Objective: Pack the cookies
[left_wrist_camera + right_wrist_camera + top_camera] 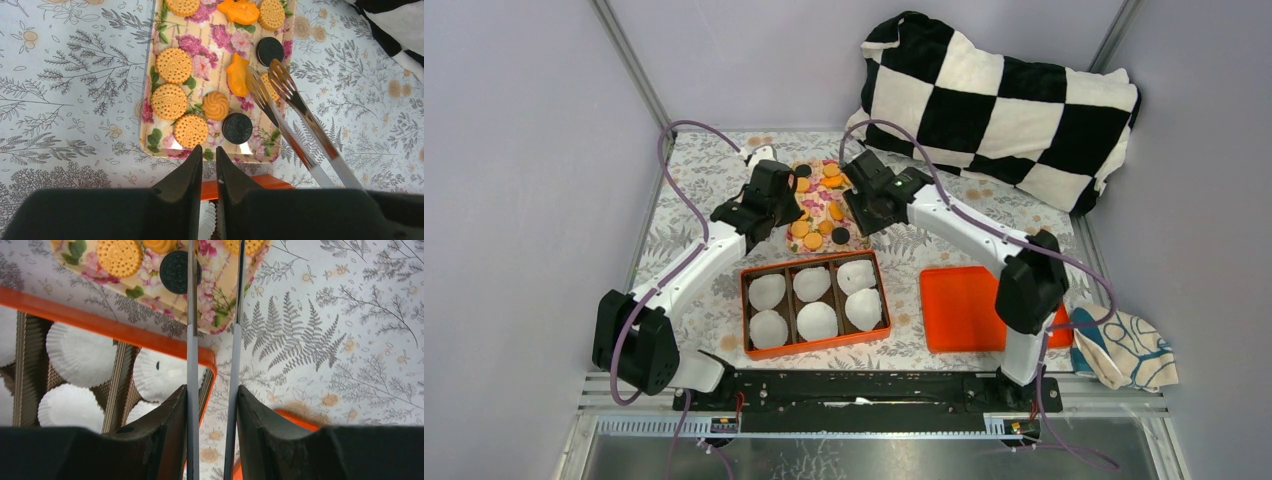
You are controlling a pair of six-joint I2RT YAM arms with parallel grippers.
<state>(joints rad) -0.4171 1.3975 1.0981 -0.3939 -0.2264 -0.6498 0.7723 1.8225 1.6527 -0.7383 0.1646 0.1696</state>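
While the round orange-yellow and black cookies point(173, 65) lie on the flowered rectangular tray point(197, 42), the right hand point(212, 390) clamps metal tongs point(311, 121) reaching over them; the left hand point(207, 149) stands slightly apart, empty, above the patterned desk point(65, 100).

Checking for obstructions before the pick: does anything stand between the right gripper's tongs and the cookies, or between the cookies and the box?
Nothing visible does. The tongs hang right over the cookies on the tray, and the box of paper cups lies open beside the tray's near edge.
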